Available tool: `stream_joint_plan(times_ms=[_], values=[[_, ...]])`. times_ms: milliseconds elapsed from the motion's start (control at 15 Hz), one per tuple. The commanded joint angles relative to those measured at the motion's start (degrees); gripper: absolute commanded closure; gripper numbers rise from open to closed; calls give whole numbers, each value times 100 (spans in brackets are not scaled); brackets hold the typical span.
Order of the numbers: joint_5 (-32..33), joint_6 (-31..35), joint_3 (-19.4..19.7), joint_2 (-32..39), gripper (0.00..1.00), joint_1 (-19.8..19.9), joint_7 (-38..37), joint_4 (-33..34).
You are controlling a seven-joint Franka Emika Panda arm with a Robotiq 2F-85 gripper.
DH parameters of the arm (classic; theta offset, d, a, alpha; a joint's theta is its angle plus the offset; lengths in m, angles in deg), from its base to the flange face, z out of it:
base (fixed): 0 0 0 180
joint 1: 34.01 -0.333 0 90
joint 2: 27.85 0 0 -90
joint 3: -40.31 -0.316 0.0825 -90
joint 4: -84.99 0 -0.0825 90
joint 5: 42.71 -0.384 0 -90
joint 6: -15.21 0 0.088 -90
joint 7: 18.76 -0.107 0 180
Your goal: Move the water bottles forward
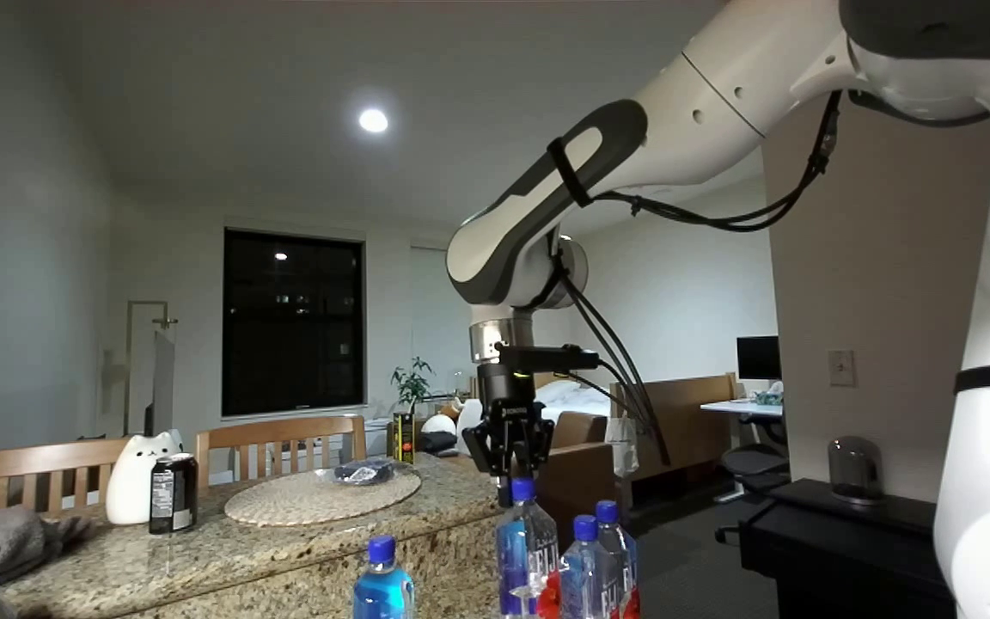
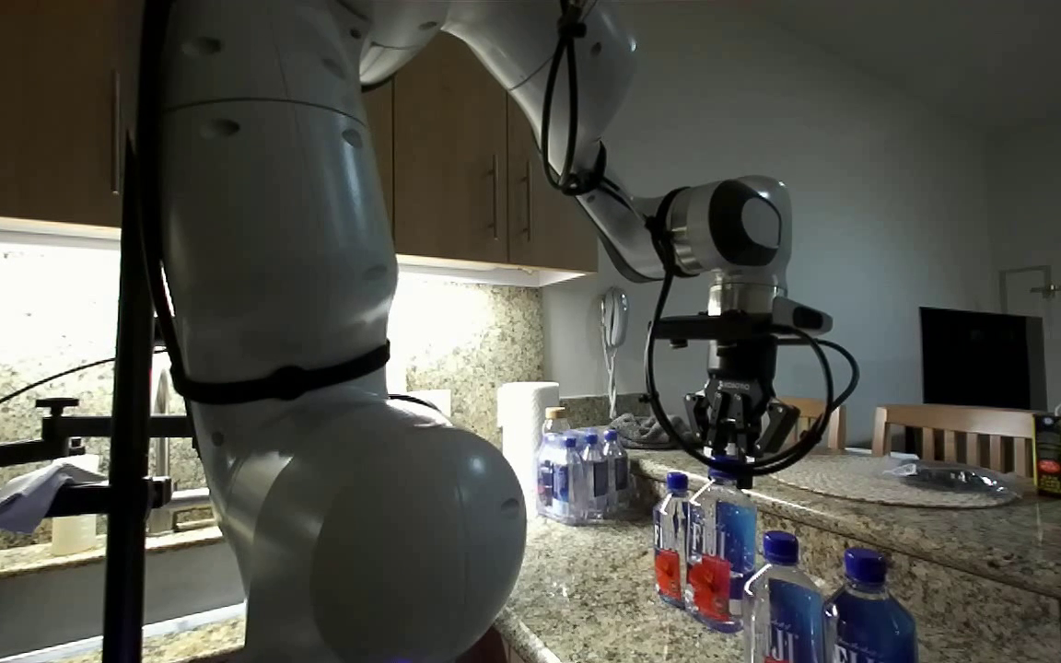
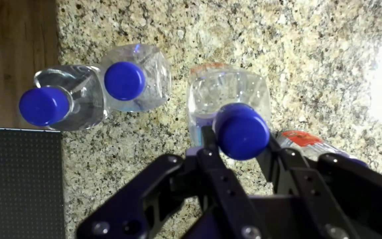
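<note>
On the speckled granite counter [image 2: 577,571], two blue-capped clear plastic water bottles [image 3: 136,81] stand side by side near its edge. Close to them I see the black two-fingered gripper [image 3: 239,141] clenched on the cap [image 3: 243,134] of a third clear plastic bottle [image 3: 229,86]; a fourth, red-labelled bottle [image 2: 668,543] stands alongside.

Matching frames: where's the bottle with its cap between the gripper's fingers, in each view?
In an exterior view: gripped bottle, at the bottom, just right of centre.
In an exterior view: gripped bottle, lower half, right of centre.
Wrist view: gripped bottle, just right of centre, cap toward the camera.
Shared landmark: the pair of blue-capped bottles, right of it in both exterior views, left of it in the wrist view.
</note>
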State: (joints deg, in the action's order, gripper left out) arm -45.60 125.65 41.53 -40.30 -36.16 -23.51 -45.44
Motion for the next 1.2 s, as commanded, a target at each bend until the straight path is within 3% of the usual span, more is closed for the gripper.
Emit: stream_joint_plan(times_ms=[0,600,1133], values=[[99,209,-90,-228,87,81,39,-314],[428,718,-283,-535,87,39,62,-976],[442,707,-258,-908,87,55,50,-1356]])
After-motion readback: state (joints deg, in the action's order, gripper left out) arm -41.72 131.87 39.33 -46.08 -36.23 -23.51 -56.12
